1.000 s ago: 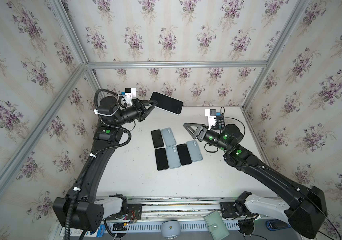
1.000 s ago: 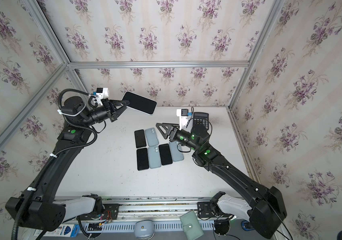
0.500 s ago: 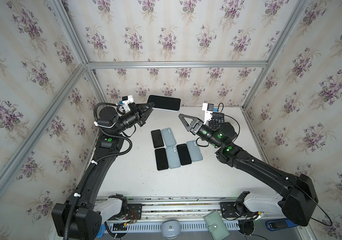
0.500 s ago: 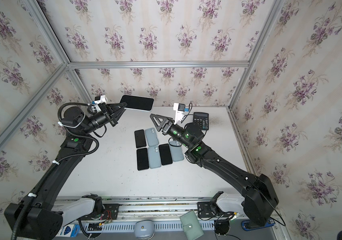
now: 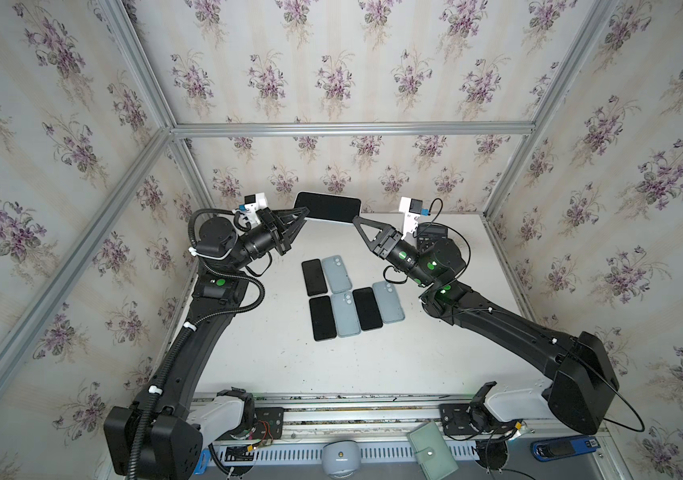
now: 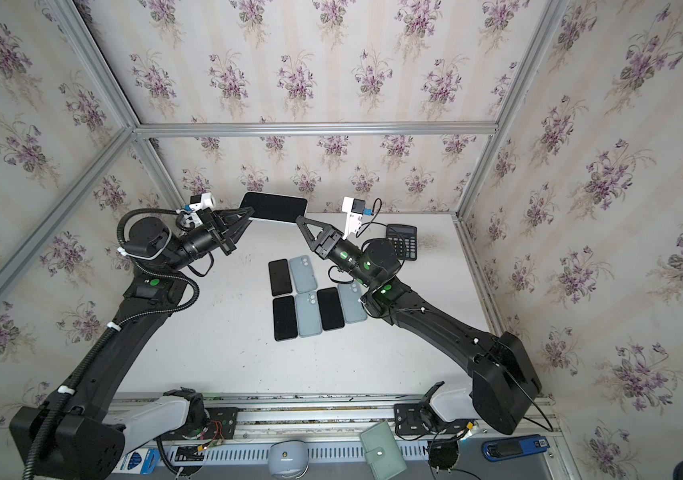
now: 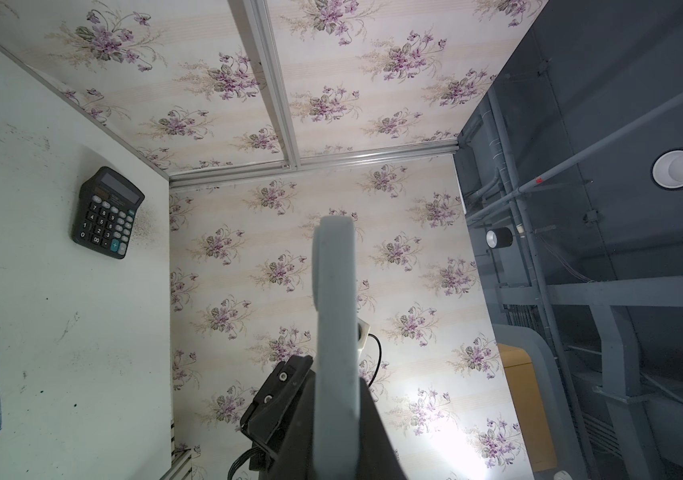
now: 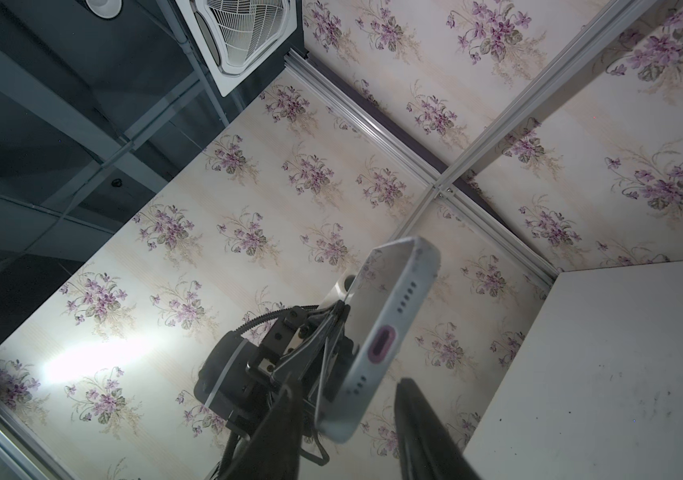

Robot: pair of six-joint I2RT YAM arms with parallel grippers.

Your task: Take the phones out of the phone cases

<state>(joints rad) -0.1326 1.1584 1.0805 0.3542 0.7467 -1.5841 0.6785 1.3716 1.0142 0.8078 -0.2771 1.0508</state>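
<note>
Compared with one second ago, the phone (image 5: 327, 206) is no longer tilted: it now lies level in the air, away from the back wall (image 5: 331, 174) and well above the table (image 5: 269, 353). It sits in its grey-blue case (image 7: 335, 311), and the left gripper (image 5: 304, 214) is still clamped on one end of it. The right gripper (image 5: 355, 219), which hung lower over the table and well apart from the phone, has risen to the free end. In the right wrist view its two fingers (image 8: 285, 415) stand on either side of that end, where the charging port shows. The jaws are part open and a clear gap remains between one finger and the case, so this gripper does not yet hold anything. The three bare phones (image 5: 323, 318) and three loose cases (image 5: 346, 313) lie on the table in the same rows as before. Some things are hard to read. In both top views the right fingertips overlap the corner of the phone, so I cannot tell if they touch it. The left wrist view shows the case only edge-on, and the left fingers are mostly cut off by the frame. The calculator (image 5: 433, 232) is partly hidden behind the right arm in a top view. I cannot tell whether the phone sits fully in its case
</note>
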